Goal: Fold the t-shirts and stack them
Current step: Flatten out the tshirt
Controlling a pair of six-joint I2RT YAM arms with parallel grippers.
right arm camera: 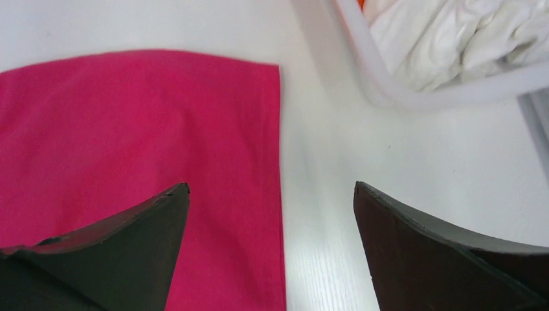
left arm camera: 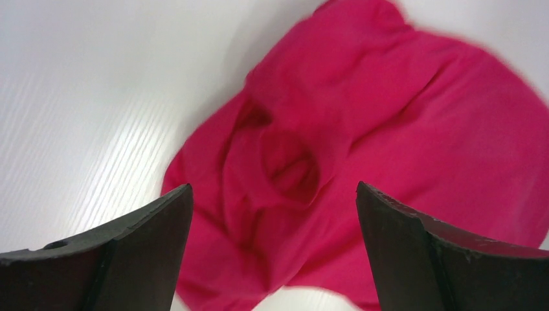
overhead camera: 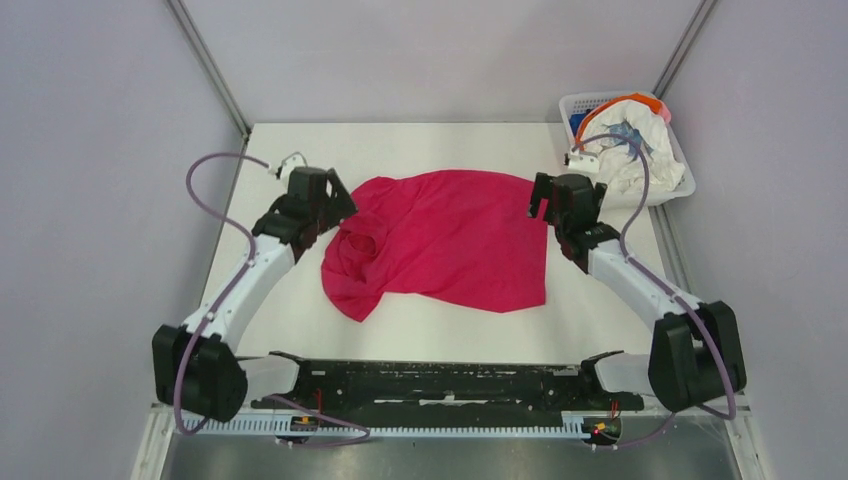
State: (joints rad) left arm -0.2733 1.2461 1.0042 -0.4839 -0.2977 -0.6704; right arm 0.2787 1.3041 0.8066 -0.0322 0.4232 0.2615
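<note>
A magenta-red t-shirt (overhead camera: 450, 240) lies rumpled on the white table, bunched and folded over at its left end. My left gripper (overhead camera: 335, 205) hovers above that bunched left end (left arm camera: 285, 162), jaws wide open and empty. My right gripper (overhead camera: 540, 205) hovers over the shirt's straight right edge (right arm camera: 275, 162), jaws wide open and empty, one finger over cloth, the other over bare table. A white t-shirt with blue print (overhead camera: 635, 150) lies in the basket with orange cloth (overhead camera: 650, 101) and blue cloth (overhead camera: 581, 124) under it.
The white plastic basket (overhead camera: 585, 101) stands at the table's back right corner, close behind my right gripper; its rim shows in the right wrist view (right arm camera: 382, 84). Grey walls enclose the table (overhead camera: 450, 330) on three sides.
</note>
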